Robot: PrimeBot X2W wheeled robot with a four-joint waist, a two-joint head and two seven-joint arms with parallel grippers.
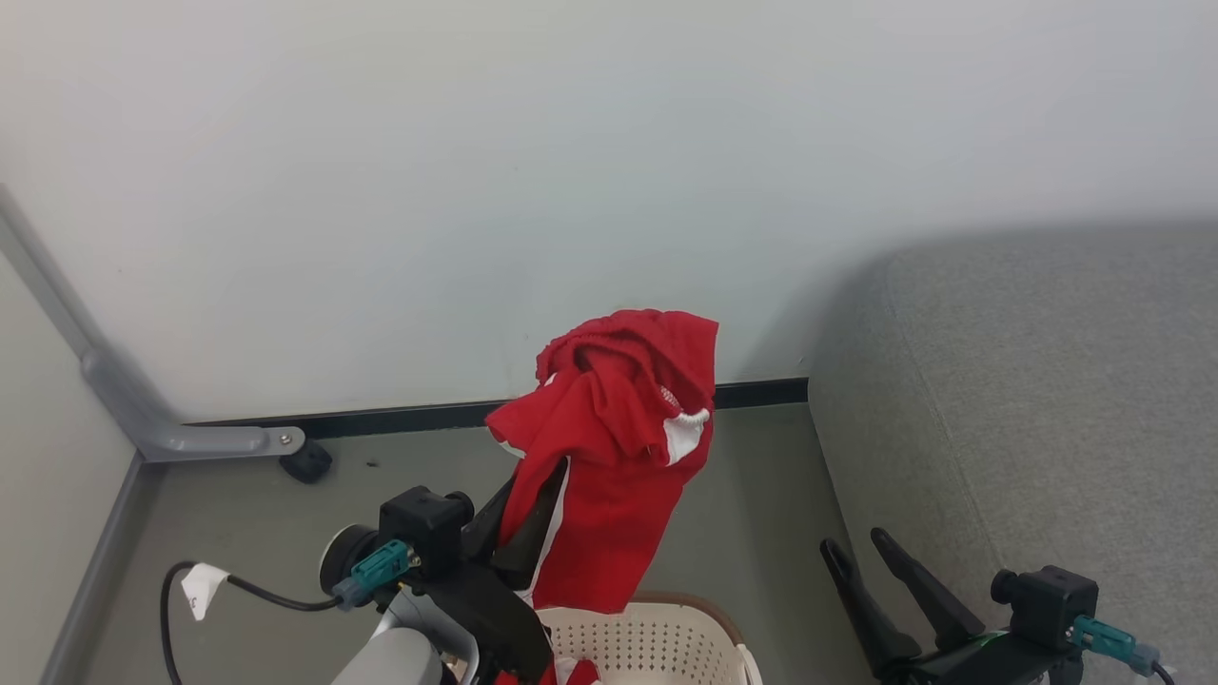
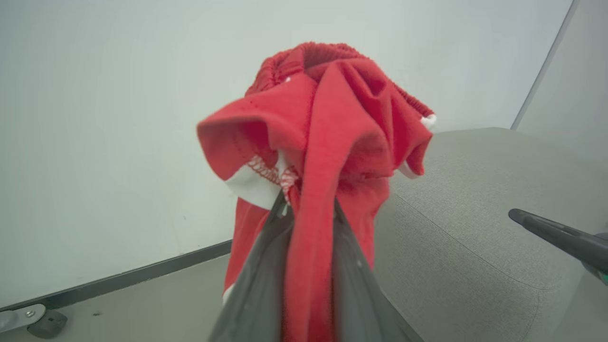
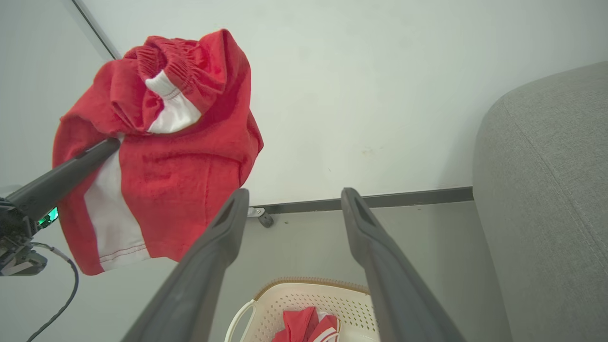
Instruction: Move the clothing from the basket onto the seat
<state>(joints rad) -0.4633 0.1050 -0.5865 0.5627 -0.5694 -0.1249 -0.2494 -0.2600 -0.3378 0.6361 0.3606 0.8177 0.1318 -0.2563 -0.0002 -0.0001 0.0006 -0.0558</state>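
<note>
Left gripper (image 1: 544, 483): I had it pinching one red garment (image 1: 618, 447), which hung clear above the basket (image 1: 666, 639) near its far rim. More red clothing (image 3: 306, 327) lay inside the basket. Right gripper (image 1: 854, 542): spread, empty, beside the seat's (image 1: 1047, 381) front edge.

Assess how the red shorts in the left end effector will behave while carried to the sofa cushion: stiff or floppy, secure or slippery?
Likely floppy: the red shorts drape and fold over the left end effector, hem hanging loose. Probably light: they hang from one narrow pinch. Slipping seems unlikely, since cloth is bunched deep in the grip.
</note>
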